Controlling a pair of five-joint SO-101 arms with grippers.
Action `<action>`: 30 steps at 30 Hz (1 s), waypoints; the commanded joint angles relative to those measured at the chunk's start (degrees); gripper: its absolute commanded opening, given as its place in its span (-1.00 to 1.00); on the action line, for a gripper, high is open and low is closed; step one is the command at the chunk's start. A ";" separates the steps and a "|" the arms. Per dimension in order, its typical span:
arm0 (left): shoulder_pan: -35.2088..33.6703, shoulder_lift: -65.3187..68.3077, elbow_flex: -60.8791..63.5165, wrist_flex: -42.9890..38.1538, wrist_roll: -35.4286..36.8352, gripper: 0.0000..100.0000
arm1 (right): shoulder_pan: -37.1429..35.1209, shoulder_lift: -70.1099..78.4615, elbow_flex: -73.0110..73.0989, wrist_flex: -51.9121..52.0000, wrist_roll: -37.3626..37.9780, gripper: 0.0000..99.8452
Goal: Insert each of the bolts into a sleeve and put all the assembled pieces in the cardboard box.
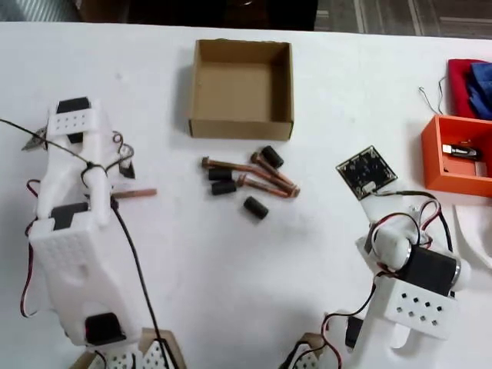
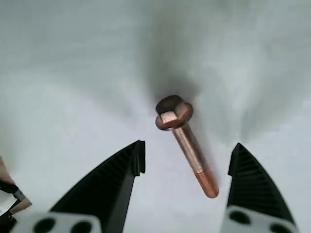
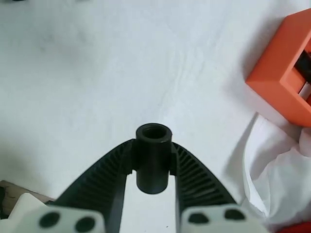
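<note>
A copper bolt (image 2: 187, 148) lies flat on the white table between the fingers of my left gripper (image 2: 187, 150), which stands open around it without touching it. From above, that bolt (image 1: 136, 193) pokes out to the right of the left arm. My right gripper (image 3: 153, 145) is shut on a black sleeve (image 3: 153, 162), held with its hole facing up above bare table. Four more bolts (image 1: 265, 175) and several black sleeves (image 1: 256, 207) lie loose at mid-table. The cardboard box (image 1: 201, 84) sits just behind them, open.
An orange box (image 1: 440, 157) stands at the right edge, close to the right arm, with red and blue cloth (image 1: 469, 81) behind it and white material (image 3: 279, 165) beside it. Cables trail over both arms.
</note>
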 commanded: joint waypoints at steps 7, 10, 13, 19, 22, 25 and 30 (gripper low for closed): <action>-1.67 8.44 -4.53 -1.58 2.73 -0.41 | -0.40 -1.19 -0.26 -0.84 -0.26 -0.95; -2.73 9.76 -8.48 -0.44 2.29 -0.41 | -0.40 -1.19 -0.26 -0.84 -0.26 -0.95; -2.81 12.04 -11.21 -0.35 -1.93 -0.41 | -0.40 -1.19 -0.26 -0.84 -0.26 -0.95; -2.90 18.20 -19.03 2.29 -4.04 -0.52 | -0.31 -1.27 -0.35 -0.84 -0.18 -0.95; -2.99 21.19 -24.75 4.75 -4.13 -0.80 | -0.40 -1.27 -0.35 -0.84 -0.18 -0.95; -2.81 24.18 -30.02 6.68 -7.30 -0.94 | -0.40 -1.27 -0.35 -0.84 -0.18 -0.95; -2.64 26.64 -37.49 7.12 -22.86 -0.95 | -0.40 -1.27 -0.35 -0.84 -0.18 -0.95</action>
